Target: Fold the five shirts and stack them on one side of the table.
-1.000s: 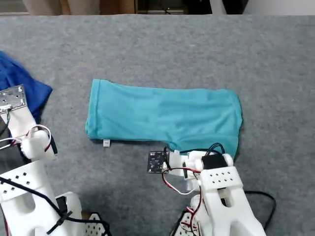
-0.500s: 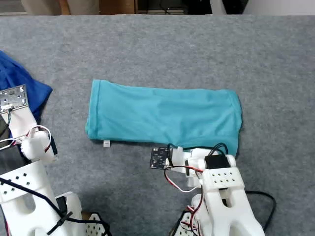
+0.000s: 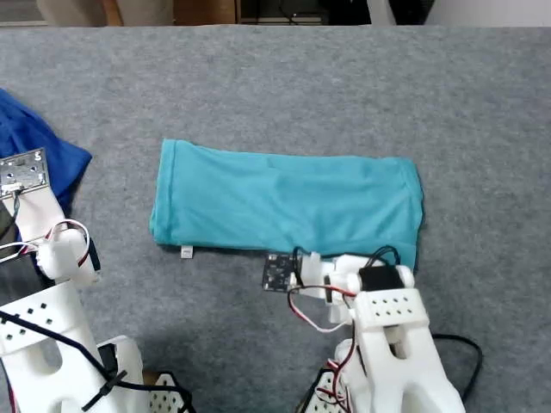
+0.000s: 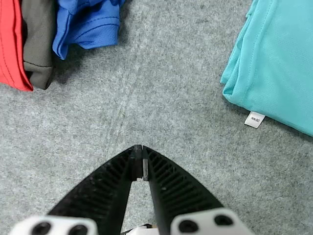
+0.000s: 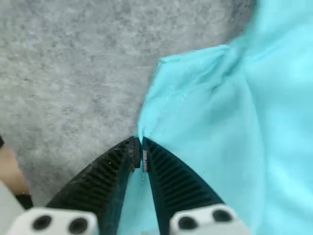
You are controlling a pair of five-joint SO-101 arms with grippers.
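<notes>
Teal folded shirt [image 3: 284,202], edge pinched in the right claw [image 5: 141,149].
Left claw [image 4: 138,159] clenched empty; its wrist view catches a red shirt [image 4: 10,44], charcoal shirt [image 4: 36,44], blue shirt [image 4: 85,22].

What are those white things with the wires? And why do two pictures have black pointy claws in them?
The white things are two robot arms at a grey table: the left arm and the right arm. One picture comes from a camera up high, looking down. The other two come from little cameras on the arms' wrists, so each shows that arm's own black claw, called a gripper.

A turquoise shirt lies in the middle, folded into a long strip. The right gripper is shut at its edge and seems to pinch the cloth. The left gripper is shut too, holding nothing, over bare table. Its camera also sees a blue shirt beside a dark garment and a red garment, plus the turquoise shirt's small white tag.
</notes>
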